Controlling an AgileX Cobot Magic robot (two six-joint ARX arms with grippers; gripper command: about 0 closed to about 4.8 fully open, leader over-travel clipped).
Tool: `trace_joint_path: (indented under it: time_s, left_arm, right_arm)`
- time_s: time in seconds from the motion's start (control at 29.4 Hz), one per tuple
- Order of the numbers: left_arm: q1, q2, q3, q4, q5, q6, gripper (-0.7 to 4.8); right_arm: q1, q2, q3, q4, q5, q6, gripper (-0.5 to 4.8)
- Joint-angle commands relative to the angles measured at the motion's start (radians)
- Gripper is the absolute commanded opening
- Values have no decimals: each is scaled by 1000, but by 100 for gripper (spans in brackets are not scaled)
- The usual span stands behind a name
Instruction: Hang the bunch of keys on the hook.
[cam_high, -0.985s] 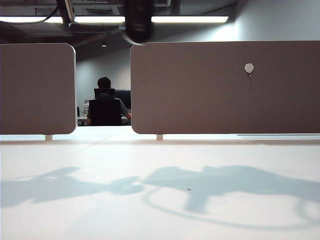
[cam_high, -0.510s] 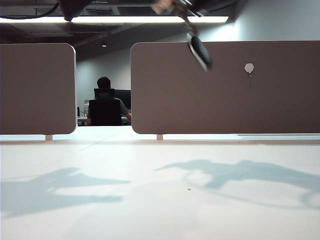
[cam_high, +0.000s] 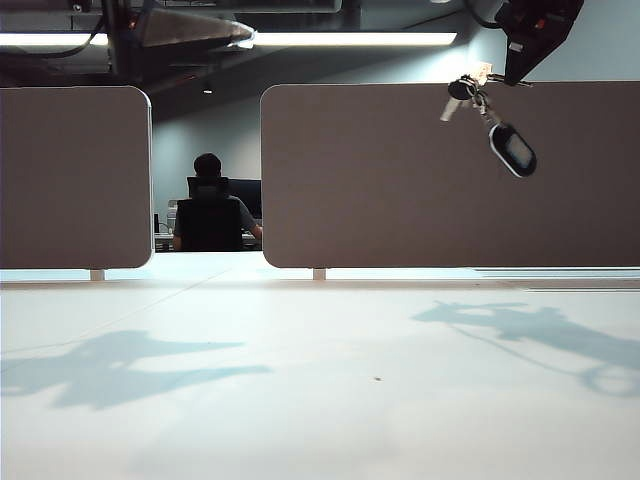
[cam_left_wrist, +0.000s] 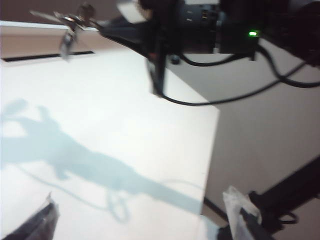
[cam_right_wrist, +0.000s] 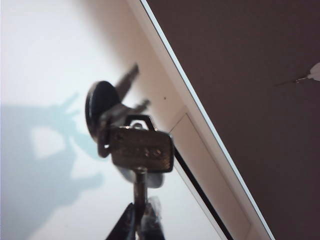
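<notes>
Exterior view: the keys (cam_high: 490, 115) hang in the air from the right end effector (cam_high: 497, 76), before the brown panel (cam_high: 380, 180); hanging is not yet done, and the hook is hidden here. Left wrist view: the left end effector (cam_left_wrist: 142, 217) is spread and empty above the desk (cam_left_wrist: 100, 115). Right wrist view: the right end effector's fingertips (cam_right_wrist: 141, 220) are pressed together on one key; dark keys and fob dangle, with the hook (cam_right_wrist: 311, 74) well apart.

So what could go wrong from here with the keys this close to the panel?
The right gripper pinches only one thin key blade, so the bunch of keys could slip or twist out. The fob hangs loose and may swing, spoiling aim. In the exterior view the keys cover the hook, a tiny target to catch.
</notes>
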Motion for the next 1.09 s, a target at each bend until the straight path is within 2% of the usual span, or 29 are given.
trace_joint_path:
  time_s: [0.03, 0.07, 0.1, 0.14, 0.17, 0.27, 0.34, 0.41, 0.48, 0.58, 0.78, 0.88, 1.09]
  left_arm:
    - [0, -2, 4, -18, -44, 65, 479]
    - [0, -2, 4, -18, -50, 79, 479]
    - [0, -2, 4, -19, -58, 94, 479]
    - [0, -2, 4, -26, -79, 114, 479]
    - [0, -2, 4, -38, -97, 135, 479]
    - [0, -2, 4, -67, -125, 162, 479]
    - [0, -2, 4, -89, -135, 179, 479]
    - [0, -3, 4, -118, -134, 193, 479]
    - [0, -1, 4, -122, -141, 202, 479]
    - [1, -1, 4, -121, -151, 214, 479]
    - [0, -1, 4, -121, -202, 226, 479]
    - [0, -1, 4, -121, -225, 262, 479]
    - [0, -1, 4, -59, -332, 301, 479]
  right_arm:
    - [16, -34, -2, 12, -65, 148, -6]
    - [16, -43, -3, 52, 14, 195, -6]
    - [16, -44, -15, 79, -87, 222, -6]
    - [14, -24, -23, 76, -111, 152, -6]
    - [10, -7, -23, 74, -2, 158, -6]
    - [-31, 64, -28, 69, -81, 170, -6]
    - [-68, 122, -24, 47, -93, 170, -5]
    - [-72, 165, -1, -34, -106, 189, -6]
    - [-63, 156, 2, -43, -98, 195, -6]
    - [-68, 102, 42, 39, -101, 278, -6]
    - [-137, 96, 170, 239, -137, 282, -6]
    - [-202, 167, 220, 326, -167, 285, -6]
    - [-331, 423, 385, 359, -253, 349, -6]
